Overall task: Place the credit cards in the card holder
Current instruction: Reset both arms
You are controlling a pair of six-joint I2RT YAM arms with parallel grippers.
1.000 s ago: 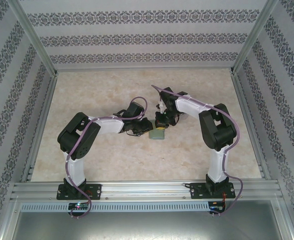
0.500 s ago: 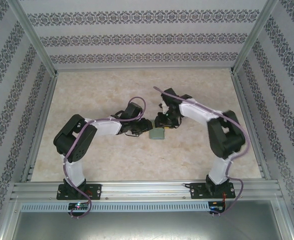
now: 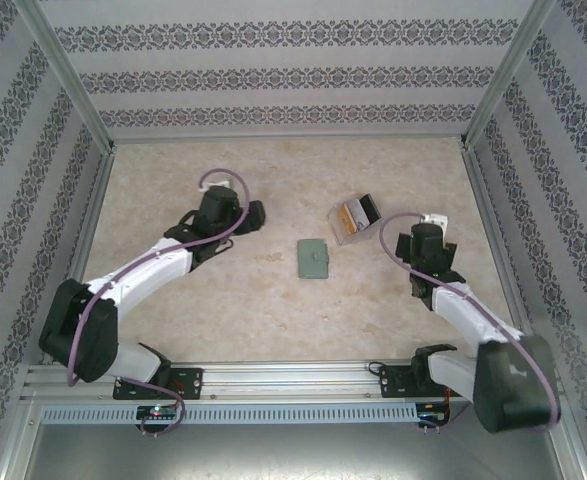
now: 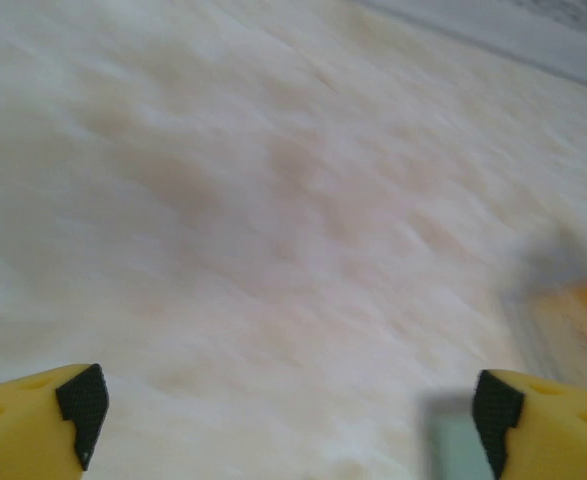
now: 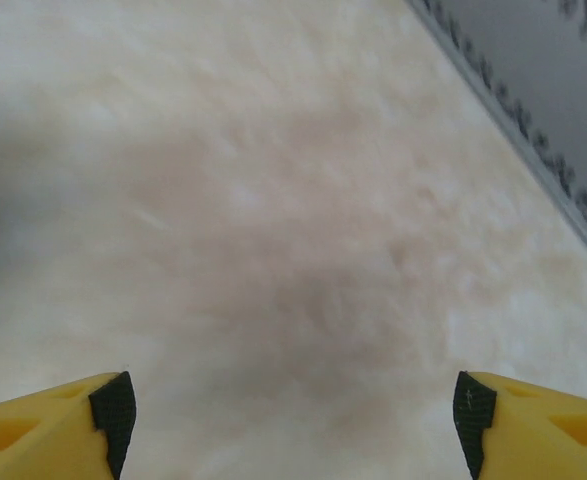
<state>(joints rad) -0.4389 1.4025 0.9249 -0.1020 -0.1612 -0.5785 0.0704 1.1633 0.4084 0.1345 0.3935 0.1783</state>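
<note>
Since half a second ago both my arms have drawn away from the middle, where they met over the card holder. The holder now lies alone and untouched.

At the left, my left arm reaches toward the back left of the table (image 3: 173,300). My left pincer (image 4: 288,425) has its jaws spread wide, with nothing between them. Its wrist view is blurred: a grey-green smudge sits low on the right and an orange smudge further right.

In the middle lies one card holder (image 3: 314,258), grey-green, flat and closed, with bare table on every side.

Just behind it and to the right stands one clear box (image 3: 347,235), apart from the holder. The credit cards (image 3: 351,213) are inside it. I can make out one orange-yellow and one black; I cannot tell whether there are more.

At the right, my right arm is folded back near the right side. My right pincer (image 5: 293,415) also has its jaws wide apart and empty, over bare table close to the right wall's edge.

Patterned walls (image 3: 273,70) close the table on the left, back and right. The wide floor between my two arms is open.
</note>
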